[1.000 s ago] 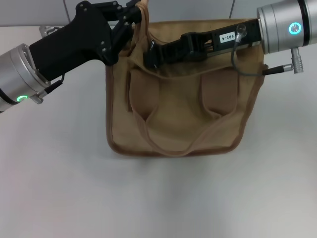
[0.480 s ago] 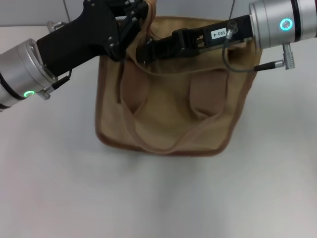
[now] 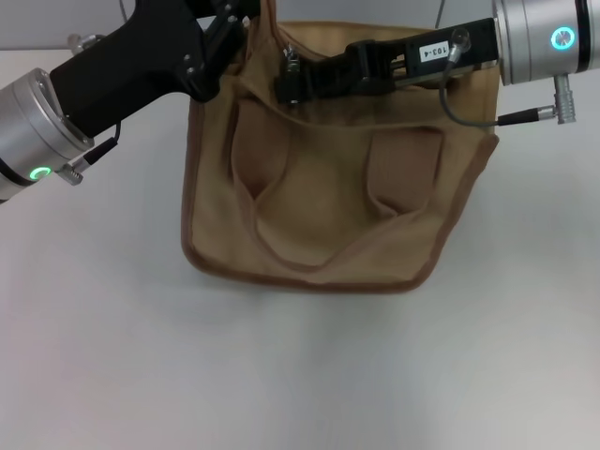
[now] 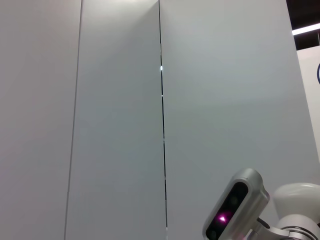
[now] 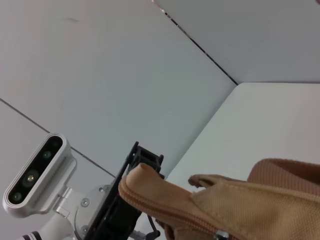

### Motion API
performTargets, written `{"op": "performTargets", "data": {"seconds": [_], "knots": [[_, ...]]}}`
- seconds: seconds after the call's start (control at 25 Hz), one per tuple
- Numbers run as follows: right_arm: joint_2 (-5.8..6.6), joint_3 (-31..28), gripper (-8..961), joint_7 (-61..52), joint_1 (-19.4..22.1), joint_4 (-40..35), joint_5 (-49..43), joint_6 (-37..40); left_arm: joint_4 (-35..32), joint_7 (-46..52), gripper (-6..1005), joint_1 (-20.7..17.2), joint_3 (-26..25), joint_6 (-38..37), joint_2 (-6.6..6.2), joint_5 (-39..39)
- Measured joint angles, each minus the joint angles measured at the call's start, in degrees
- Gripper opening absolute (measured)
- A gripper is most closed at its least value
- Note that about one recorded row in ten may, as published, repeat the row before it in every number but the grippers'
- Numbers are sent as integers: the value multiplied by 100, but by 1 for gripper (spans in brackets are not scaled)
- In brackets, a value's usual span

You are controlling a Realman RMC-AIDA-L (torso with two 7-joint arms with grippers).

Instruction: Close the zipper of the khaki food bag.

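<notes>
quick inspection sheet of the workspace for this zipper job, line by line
surface: white table, bare in front of the bag
job's things: khaki food bag upright, handle loop on its front; zipper seen at the bag's top corner
clutter: nothing seen
grippers: left hand at the bag's top left corner; right hand on the top edge near that corner
cables: grey cable looping off the right wrist
surroundings: pale wall panels

only text you'll spot is a small white sticker (image 3: pixel 433 52) on the right arm (image 3: pixel 403 64) over the bag, reads something like 103-4, upside down, nothing else legible
</notes>
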State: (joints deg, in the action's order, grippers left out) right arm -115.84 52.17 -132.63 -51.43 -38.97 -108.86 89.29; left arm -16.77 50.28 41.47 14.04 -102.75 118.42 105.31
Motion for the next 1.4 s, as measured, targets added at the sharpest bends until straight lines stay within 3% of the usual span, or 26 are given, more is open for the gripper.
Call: {"op": "performTargets", "data": {"seconds": [0.84,1.08,1.24,1.4], "knots": [[-52,8,75,427,74,-84,6,19,20,8,64,-6,16,-22,6,-1],[-52,-19,23,416,409,-539,13,149,6,8,66,-51,-18,5,0,-9],[14,-252,21,386,810,-878,18,262,-11,15,67,-94,-33,72,-17,-102],[200,-778,17,385,1162,-925,-7,392,-36,17,68,-144,-33,108,-67,-171]]}}
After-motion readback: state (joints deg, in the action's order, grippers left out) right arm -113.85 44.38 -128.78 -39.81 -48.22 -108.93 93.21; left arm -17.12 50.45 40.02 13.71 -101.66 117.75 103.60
